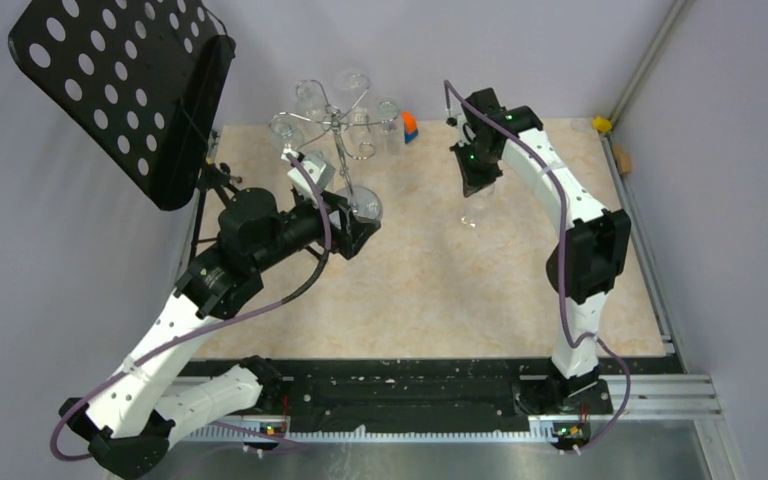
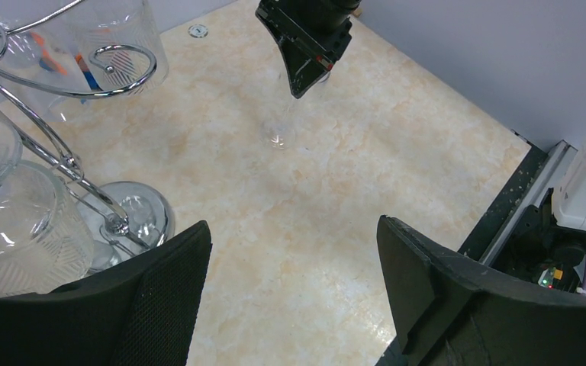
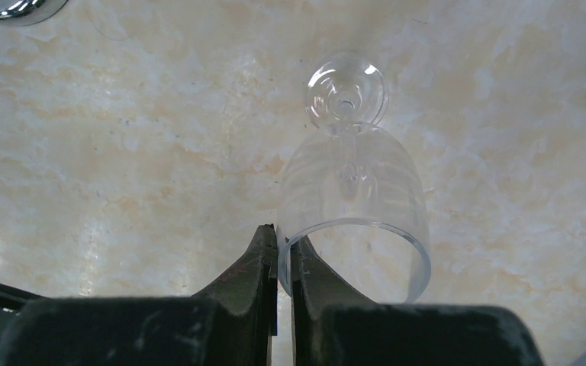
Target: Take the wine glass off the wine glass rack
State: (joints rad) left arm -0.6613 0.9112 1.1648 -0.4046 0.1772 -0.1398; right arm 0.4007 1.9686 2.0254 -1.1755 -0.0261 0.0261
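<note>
The chrome wire wine glass rack (image 1: 338,125) stands at the back left of the table, with several clear glasses hanging from its scroll arms. In the left wrist view its arms (image 2: 114,57) and disc base (image 2: 137,213) show at the left. My right gripper (image 1: 478,183) is shut on the rim of a clear wine glass (image 3: 355,183). It holds the glass upright, foot down, away from the rack; the glass also shows in the left wrist view (image 2: 281,126) under the right gripper (image 2: 305,72). My left gripper (image 2: 291,225) is open and empty high above the table, near the rack's hanging glasses.
A black perforated music stand (image 1: 125,90) on a tripod rises over the table's left side. A small orange and blue object (image 1: 410,125) lies behind the rack, and a yellow object (image 1: 601,124) sits at the back right corner. A metal rail (image 1: 650,395) runs along the near edge.
</note>
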